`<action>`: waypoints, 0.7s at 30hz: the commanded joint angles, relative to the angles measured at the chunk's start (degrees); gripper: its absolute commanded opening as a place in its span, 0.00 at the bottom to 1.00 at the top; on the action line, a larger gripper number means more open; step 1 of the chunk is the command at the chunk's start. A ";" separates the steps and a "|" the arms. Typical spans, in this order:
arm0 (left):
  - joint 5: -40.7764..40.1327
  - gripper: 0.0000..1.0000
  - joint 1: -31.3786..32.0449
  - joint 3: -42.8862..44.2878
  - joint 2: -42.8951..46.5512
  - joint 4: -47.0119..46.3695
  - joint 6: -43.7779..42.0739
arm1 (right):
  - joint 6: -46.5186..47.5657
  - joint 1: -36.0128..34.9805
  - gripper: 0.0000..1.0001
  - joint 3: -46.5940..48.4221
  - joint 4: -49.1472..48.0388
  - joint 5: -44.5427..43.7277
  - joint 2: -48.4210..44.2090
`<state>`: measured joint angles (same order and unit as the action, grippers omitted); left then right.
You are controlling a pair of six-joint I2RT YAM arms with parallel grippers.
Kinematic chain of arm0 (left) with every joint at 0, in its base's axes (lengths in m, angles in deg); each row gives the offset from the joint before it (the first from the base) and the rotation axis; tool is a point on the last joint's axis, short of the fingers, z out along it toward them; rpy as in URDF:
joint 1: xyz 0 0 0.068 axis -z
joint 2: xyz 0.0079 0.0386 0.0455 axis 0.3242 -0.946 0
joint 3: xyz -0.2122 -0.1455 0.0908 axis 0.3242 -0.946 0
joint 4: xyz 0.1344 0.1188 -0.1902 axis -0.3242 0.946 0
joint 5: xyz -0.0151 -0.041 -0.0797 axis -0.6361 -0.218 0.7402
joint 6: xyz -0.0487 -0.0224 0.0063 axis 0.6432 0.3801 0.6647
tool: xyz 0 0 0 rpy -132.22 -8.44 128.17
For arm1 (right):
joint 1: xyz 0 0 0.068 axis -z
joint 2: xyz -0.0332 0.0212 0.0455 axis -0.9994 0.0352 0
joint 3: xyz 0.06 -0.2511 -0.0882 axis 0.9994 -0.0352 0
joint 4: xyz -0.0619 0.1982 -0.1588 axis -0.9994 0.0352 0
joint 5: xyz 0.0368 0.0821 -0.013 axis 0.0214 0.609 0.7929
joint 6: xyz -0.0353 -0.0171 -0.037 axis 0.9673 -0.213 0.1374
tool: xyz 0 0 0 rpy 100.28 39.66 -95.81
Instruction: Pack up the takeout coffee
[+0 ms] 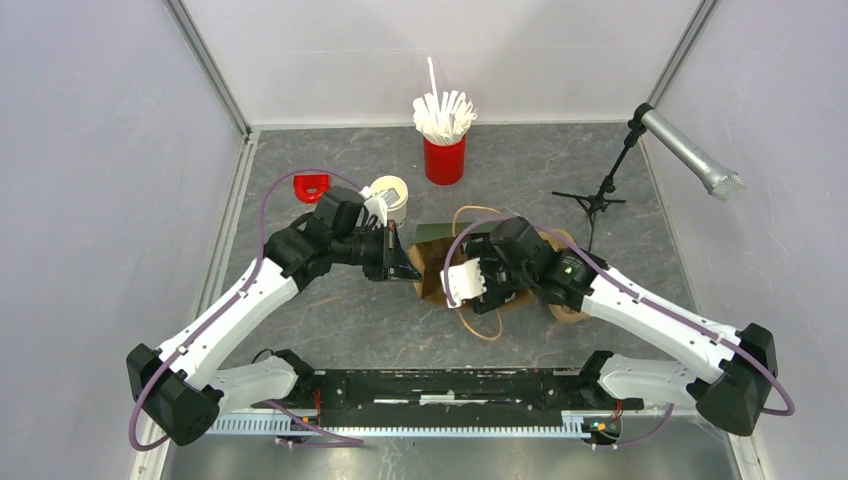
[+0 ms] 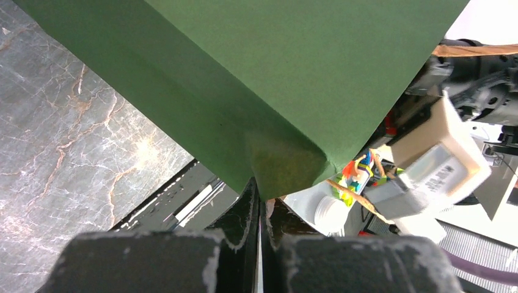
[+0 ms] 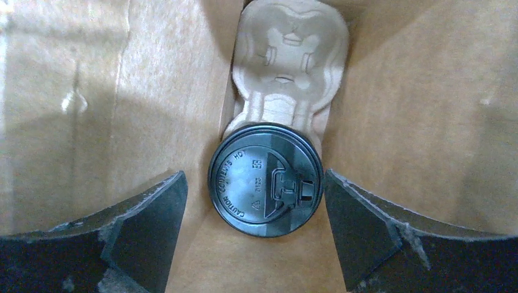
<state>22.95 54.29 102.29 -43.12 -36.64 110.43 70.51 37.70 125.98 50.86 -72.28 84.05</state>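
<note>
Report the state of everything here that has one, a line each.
paper bag: open, one edge pinched.
left tool: shut on the paper bag.
takeout coffee: lid on, seated in the cup carrier, not gripped.
cup carrier: inside the paper bag, other slot empty.
right tool: open, straddling the takeout coffee, not touching.
red cup: upright, full of white sticks.

Grey marbled table (image 1: 350, 325): bag (image 1: 440, 233) at centre, red cup (image 1: 444, 160) of white sticks at 12 o'clock, cup stack (image 1: 390, 192) and red piece (image 1: 311, 185) at 10, mic stand (image 1: 592, 202) at 2.
</note>
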 commanded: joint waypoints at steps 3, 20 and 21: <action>1.15 0.02 0.05 3.61 -0.12 -0.32 3.94 | -2.55 -0.61 0.82 7.53 2.73 2.85 -1.18; 1.33 0.03 0.07 7.28 -0.75 2.63 11.66 | -5.79 -0.66 0.74 11.52 3.32 2.56 -4.21; 1.32 0.03 0.06 7.57 -0.66 2.71 12.19 | -6.29 -0.61 0.73 11.89 3.25 2.60 -4.24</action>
<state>22.95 54.29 107.21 -44.08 -33.88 118.25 66.40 37.35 134.66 53.88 -70.68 80.34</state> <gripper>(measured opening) 0.033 0.750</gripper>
